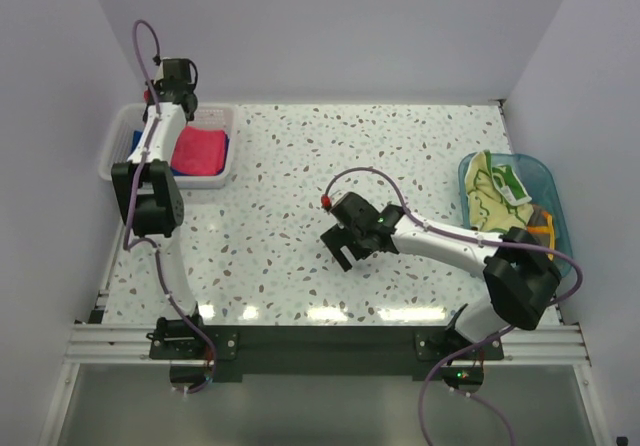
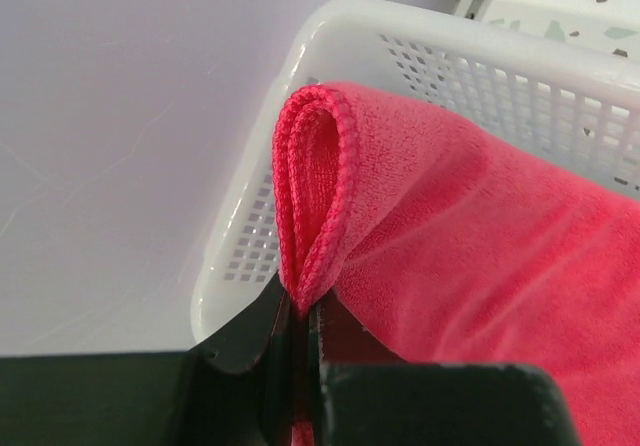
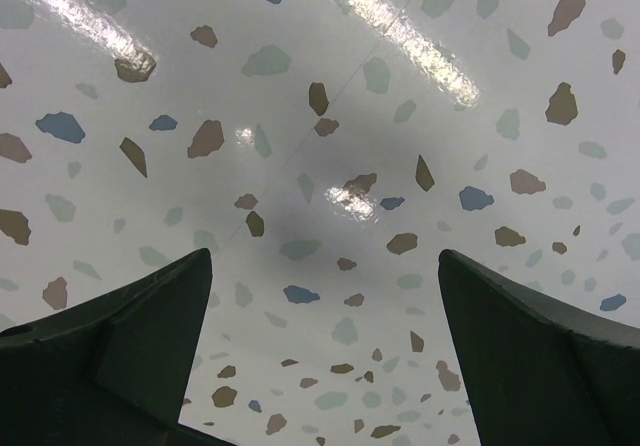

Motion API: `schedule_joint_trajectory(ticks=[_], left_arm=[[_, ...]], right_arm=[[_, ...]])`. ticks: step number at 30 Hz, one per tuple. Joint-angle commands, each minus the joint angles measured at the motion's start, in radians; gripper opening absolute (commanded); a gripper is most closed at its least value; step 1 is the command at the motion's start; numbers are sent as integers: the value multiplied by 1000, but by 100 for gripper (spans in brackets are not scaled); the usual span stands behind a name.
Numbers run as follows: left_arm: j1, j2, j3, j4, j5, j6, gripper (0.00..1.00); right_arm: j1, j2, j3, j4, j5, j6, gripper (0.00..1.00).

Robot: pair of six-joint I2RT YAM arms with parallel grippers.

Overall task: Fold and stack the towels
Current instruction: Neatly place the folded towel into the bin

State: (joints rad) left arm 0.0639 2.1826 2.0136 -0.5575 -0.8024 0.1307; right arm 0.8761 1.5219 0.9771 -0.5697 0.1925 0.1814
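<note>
A folded pink towel [image 1: 201, 150] lies in the white slotted basket [image 1: 222, 178] at the back left, on top of a blue towel [image 1: 136, 144]. My left gripper [image 1: 166, 94] is over the basket's far end, shut on the pink towel's folded edge [image 2: 310, 206]; the left wrist view shows the hem pinched between the fingers [image 2: 250, 336]. The green and yellow towel [image 1: 496, 191] and the dark grey towel with orange trim [image 1: 540, 223] lie crumpled in the clear blue tub [image 1: 547, 178] at the right. My right gripper [image 1: 340, 247] is open and empty over the speckled table [image 3: 330, 166].
The basket's rim [image 2: 420, 26] stands against the left wall. White walls close in the table at the left, back and right. The arm bases stand on the metal rail at the near edge.
</note>
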Motion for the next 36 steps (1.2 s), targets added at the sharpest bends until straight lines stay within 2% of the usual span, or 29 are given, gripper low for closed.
schedule_joint_trajectory(ticks=[1,7,10,11,13,14,16,17,20,22,23,27,28,30,32,33,36], left_arm=[[19,8,-21,116,-40,38,7],[51,69,-69,182,-58,47,15],[60,95,-81,209,-92,58,23],[59,100,-85,234,-103,73,36],[62,108,-88,263,-142,93,50],[62,109,-88,290,-153,107,65],[62,109,-85,306,-170,115,74],[62,109,-73,311,-173,112,82],[62,105,-43,294,-199,93,91],[62,85,-23,239,-175,63,93],[60,72,-18,211,-155,2,93],[44,-38,-56,117,41,-170,96],[39,-94,-74,107,127,-198,98],[15,-200,-145,96,239,-253,100],[-5,-279,-239,94,290,-311,100],[-27,-362,-271,94,366,-328,100],[-100,-540,-436,122,481,-390,100]], right_arm=[[-3,14,40,-19,21,-26,99],[-6,30,51,-30,24,-36,99],[-6,34,55,-33,22,-36,99],[-5,34,55,-35,21,-36,99],[-5,34,57,-36,22,-36,99],[-6,35,55,-36,22,-36,99],[-5,34,57,-39,25,-36,99],[-5,35,58,-41,28,-34,99],[-8,24,66,-50,47,-28,99],[-20,12,71,-56,85,-22,99],[-26,6,71,-58,96,-14,99],[-95,-57,80,-59,145,19,98],[-117,-72,84,-58,151,27,98],[-181,-115,94,-53,154,41,98],[-245,-137,121,-65,179,56,99],[-268,-149,130,-73,227,62,99],[-363,-186,155,-108,341,110,99]])
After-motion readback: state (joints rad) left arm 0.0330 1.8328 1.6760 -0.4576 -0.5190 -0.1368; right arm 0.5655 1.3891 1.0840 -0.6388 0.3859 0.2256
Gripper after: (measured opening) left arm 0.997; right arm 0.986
